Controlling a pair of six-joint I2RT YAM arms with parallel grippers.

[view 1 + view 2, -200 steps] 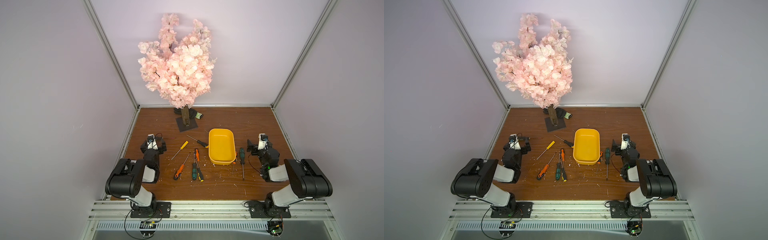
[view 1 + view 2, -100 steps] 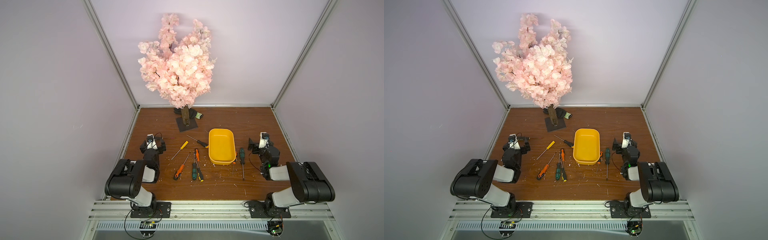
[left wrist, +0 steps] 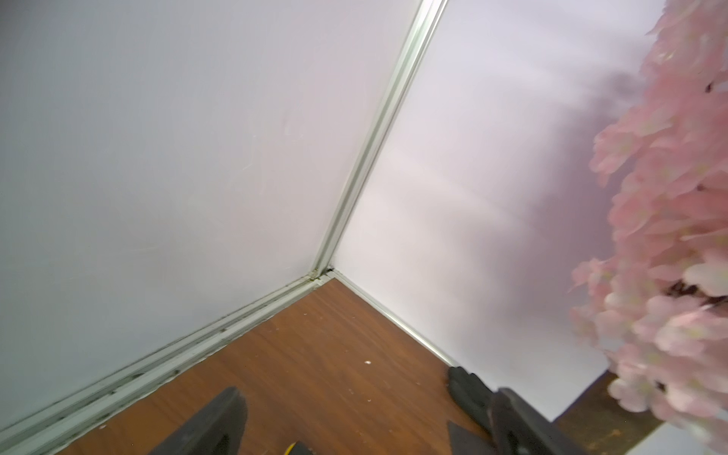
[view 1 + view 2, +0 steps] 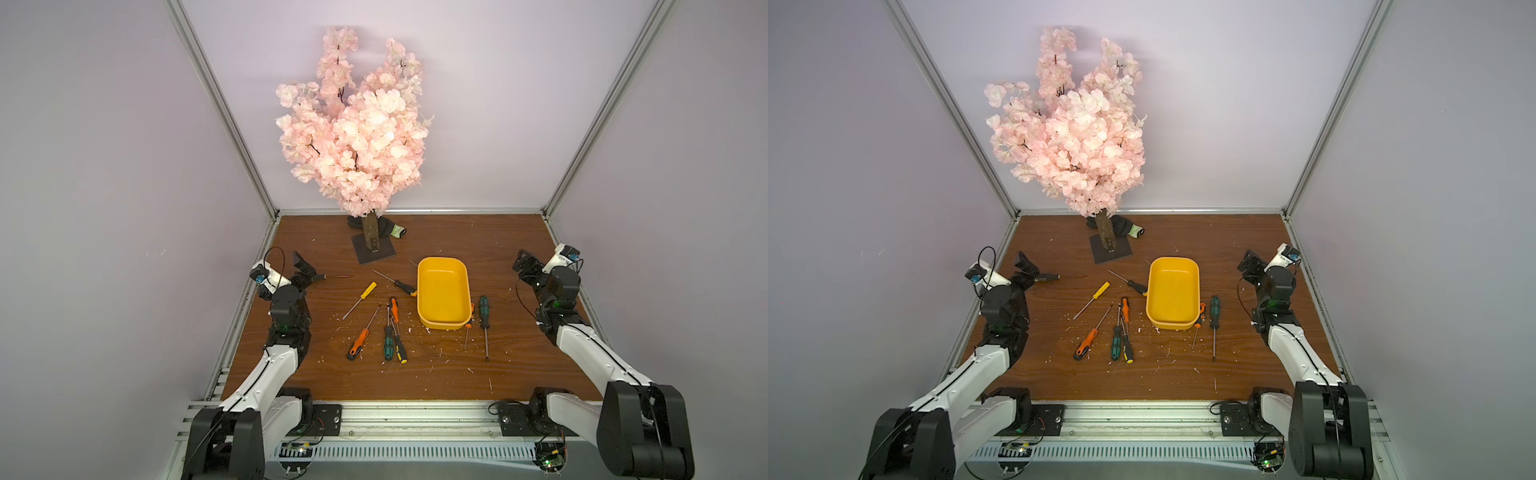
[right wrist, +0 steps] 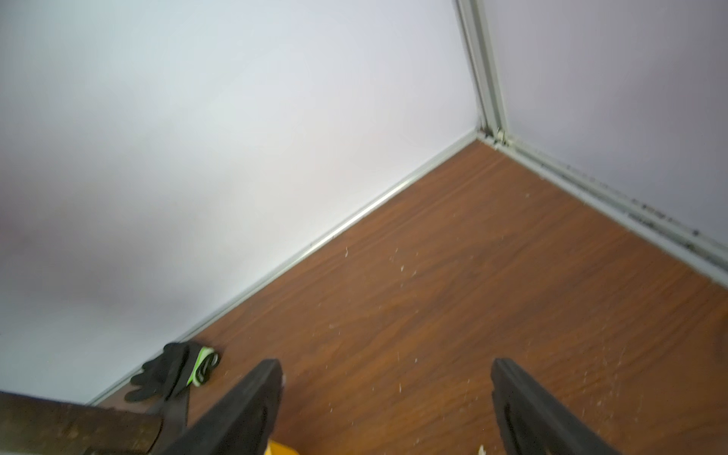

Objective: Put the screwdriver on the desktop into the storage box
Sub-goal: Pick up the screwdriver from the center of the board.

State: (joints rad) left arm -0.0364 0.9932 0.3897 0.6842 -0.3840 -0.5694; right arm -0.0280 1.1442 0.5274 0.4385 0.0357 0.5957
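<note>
Both top views show the storage box (image 4: 442,325) near the middle of the worktop (image 4: 519,353), its long side running from 12 to 6 o'clock. Every screwdriver lies outside it on the wood.

- **At 3 o'clock of the box:** the green screwdriver (image 4: 483,307) lies just beside it, shaft pointing toward 6.
- **At the 5 o'clock corner:** a small orange screwdriver (image 4: 469,320) rests against the box.
- **At 9 o'clock:** the black screwdriver (image 4: 404,286) has its handle end touching the wall.
- **Farther toward 9:** the yellow screwdriver (image 4: 368,289) lies alone.
- **Around 7 to 8 o'clock:** there is a loose cluster of four more screwdrivers (image 4: 388,348).

The left pincer (image 4: 303,271) hovers at the worktop's 9 o'clock edge, released, with its fingers (image 3: 220,417) spread wide. A thin dark screwdriver (image 4: 328,276) lies just beside its tip, shaft toward 3. The two do not touch.

The right pincer (image 5: 386,366) is at the 3 o'clock edge, well apart from the box. It is also released, with only wood between its jaws in the wrist view.

A pink blossom tree (image 4: 357,137) stands at 12 o'clock on a dark base plate (image 4: 382,259), with a black glove (image 4: 392,230) behind it.
</note>
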